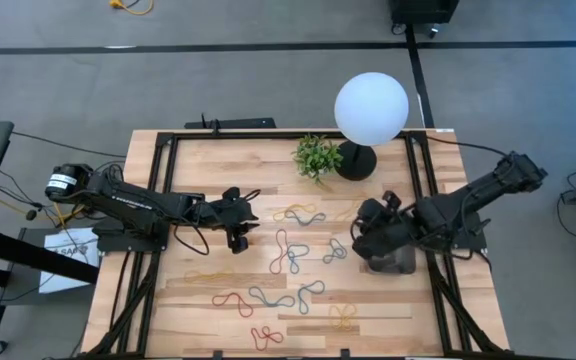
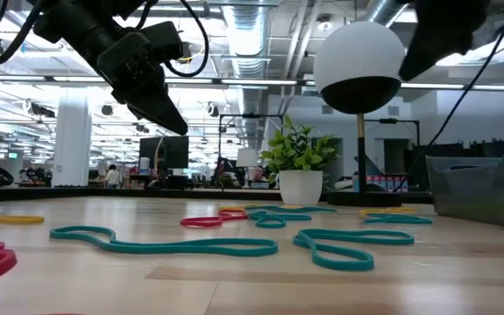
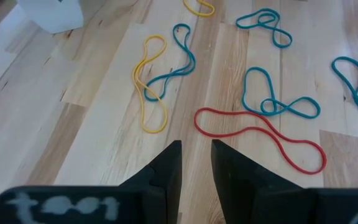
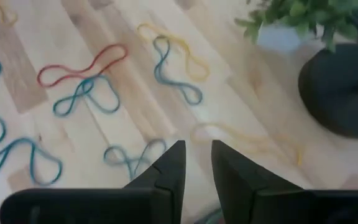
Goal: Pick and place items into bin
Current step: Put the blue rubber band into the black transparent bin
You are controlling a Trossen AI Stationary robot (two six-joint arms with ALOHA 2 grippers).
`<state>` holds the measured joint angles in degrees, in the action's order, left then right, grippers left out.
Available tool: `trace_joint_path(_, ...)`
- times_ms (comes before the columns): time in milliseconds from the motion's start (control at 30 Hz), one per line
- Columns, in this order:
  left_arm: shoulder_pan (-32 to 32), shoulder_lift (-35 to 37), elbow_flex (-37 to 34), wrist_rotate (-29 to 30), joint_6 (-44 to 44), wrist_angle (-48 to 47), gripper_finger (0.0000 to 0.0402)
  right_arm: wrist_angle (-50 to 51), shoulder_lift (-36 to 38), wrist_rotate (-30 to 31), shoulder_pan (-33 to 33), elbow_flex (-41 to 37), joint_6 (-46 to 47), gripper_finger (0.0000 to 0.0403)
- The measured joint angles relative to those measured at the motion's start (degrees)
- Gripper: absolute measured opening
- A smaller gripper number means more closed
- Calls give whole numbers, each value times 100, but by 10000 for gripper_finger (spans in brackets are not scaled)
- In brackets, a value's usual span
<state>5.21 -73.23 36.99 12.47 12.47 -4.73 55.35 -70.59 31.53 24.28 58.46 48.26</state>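
Note:
Several rubber-band items lie flat across the wooden table: a red and blue pair (image 1: 288, 256), a yellow and blue tangle (image 1: 300, 214), a red one (image 1: 233, 301) and a yellow one (image 1: 343, 316). The dark translucent bin (image 1: 396, 263) stands at the right, partly under the right arm. My right gripper (image 4: 197, 146) hovers open above the table just left of the bin (image 2: 484, 188), over a teal band (image 4: 132, 158), with nothing between its fingers. My left gripper (image 3: 196, 144) hangs open above the table's left half (image 1: 251, 214), short of a red band (image 3: 260, 134), also empty.
A small potted plant (image 1: 316, 155) and a lamp with a black round base (image 1: 356, 160) and a white globe (image 1: 371, 107) stand at the far middle. Black frame rails (image 1: 163, 180) run along the table's left and right sides.

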Motion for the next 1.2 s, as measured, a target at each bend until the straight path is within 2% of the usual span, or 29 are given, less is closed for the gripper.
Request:
trace_joint_path(200, 0, 0, 0, 0, 0, -5, 76, -663, -2, -324, -641, -321, -71, 71)
trace_joint_path(433, 0, 0, 0, -2, 59, -7, 76, -1877, -22, -705, -1233, -769, -269, 71)
trace_joint_path(567, 0, 0, 0, -2, 61, 3, 76, -2917, -301, -971, -1374, -1013, -1682, 71)
trace_joint_path(633, 0, 0, 0, -2, 61, 14, 76, -3748, -605, -1262, -1429, -1021, -2334, 71)
trace_joint_path(800, 0, 0, -2, -4, 61, 93, 76, -4808, -1562, -1647, -1674, -981, -3318, 71)
trace_joint_path(1000, 0, 0, -2, -4, 61, 126, 76, -4512, -2600, -1739, -2050, -525, -3726, 71)
trace_joint_path(1200, 0, 1, -2, -3, 35, 115, 76, -4200, -3370, -2646, -2410, -76, -3781, 71)
